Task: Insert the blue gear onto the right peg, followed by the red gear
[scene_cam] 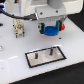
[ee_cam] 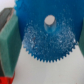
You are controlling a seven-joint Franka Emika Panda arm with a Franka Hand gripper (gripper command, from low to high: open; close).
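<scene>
**A:** Going across the exterior view from its left — you have a pale block with dark pins [scene_cam: 19,27] toward the tabletop's [scene_cam: 10,60] far edge, then the gripper [scene_cam: 52,29] with the blue gear [scene_cam: 51,30] clamped between its jaws and lifted clear of the surface. A red patch [scene_cam: 63,25] shows just outside the jaw on the exterior view's right — possibly the red gear, but you can't count on that.

**B:** And the plate?

**A:** The grey plate [scene_cam: 46,55] lies nearer the front edge, below the gear, with 2 thin pegs on it. The right peg [scene_cam: 51,51] is the one toward the exterior view's right, and the gear is not over it yet.

**B:** What could go wrong?

**A:** In my judgement, 3 things. The 2 pegs look alike and stand close together, so you could come down on the twin. The centre hole [ee_cam: 49,20] is small against a thin peg — a slight offset would land the disc on the peg tip. And a tilted gear could jam partway.

**B:** What can't you make out?

**A:** The wrist view is filled by the gear, so the peg and plate are hidden there. The fingertips are blurred, and the red sliver [ee_cam: 4,80] at its corner is cut off.
</scene>
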